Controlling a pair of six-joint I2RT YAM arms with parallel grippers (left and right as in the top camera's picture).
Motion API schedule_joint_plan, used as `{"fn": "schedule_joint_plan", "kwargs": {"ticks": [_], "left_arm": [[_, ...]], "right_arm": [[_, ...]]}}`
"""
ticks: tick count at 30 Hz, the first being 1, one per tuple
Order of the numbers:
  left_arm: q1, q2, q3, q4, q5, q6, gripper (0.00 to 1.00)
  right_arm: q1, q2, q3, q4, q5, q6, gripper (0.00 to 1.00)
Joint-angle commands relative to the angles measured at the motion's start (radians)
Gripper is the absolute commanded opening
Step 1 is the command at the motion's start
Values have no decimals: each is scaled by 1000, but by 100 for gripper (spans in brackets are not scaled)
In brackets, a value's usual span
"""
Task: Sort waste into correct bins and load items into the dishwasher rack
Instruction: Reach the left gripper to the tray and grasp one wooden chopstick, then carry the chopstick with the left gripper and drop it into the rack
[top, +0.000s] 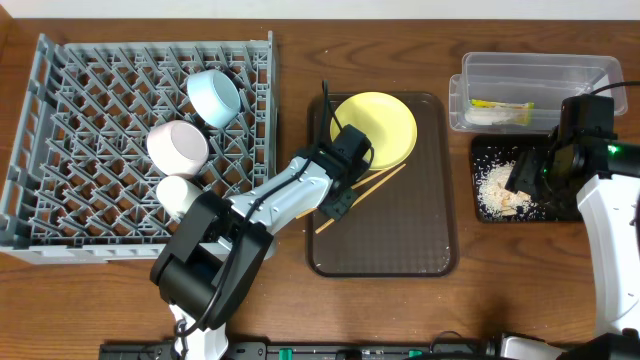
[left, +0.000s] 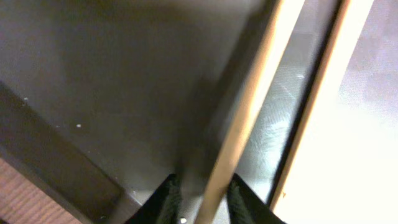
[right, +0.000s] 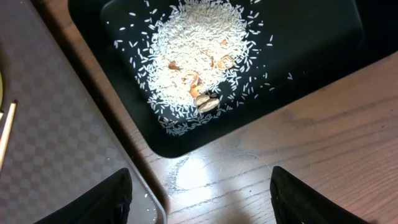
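My left gripper (top: 335, 205) is low over the brown tray (top: 400, 240). In the left wrist view its fingers (left: 205, 202) are slightly apart and straddle one wooden chopstick (left: 249, 106); the second chopstick (left: 317, 93) lies just to the right. The chopsticks (top: 385, 178) lie beside the yellow plate (top: 380, 125). My right gripper (top: 518, 185) is open and empty (right: 199, 205), by the black tray (right: 311, 37) that holds the rice scraps (right: 199, 56). The wrapper (top: 500, 105) lies in the clear container (top: 540, 70).
The grey rack (top: 80, 150) at the left holds the light blue bowl (top: 213, 97), the white bowl (top: 178, 147) and the small white cup (top: 178, 192). The brown tray's corner (right: 56, 124) lies close to the left of my right gripper.
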Motion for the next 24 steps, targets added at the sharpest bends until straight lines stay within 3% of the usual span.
{"fn": "schedule_joint_plan", "kwargs": {"ticks": [1,9,24], "left_arm": [[-3,19,-15,-14,6,9,24],[-3,-32,-14,-65,6,9,9],[0,-358,-14,-201,-13,10,10]], "right_arm": [[-8,-18,1,-3,3,-15,69],[-8,-18,1,-3,3,-14,69],[-8,-18,1,-3,3,-14,69]]}}
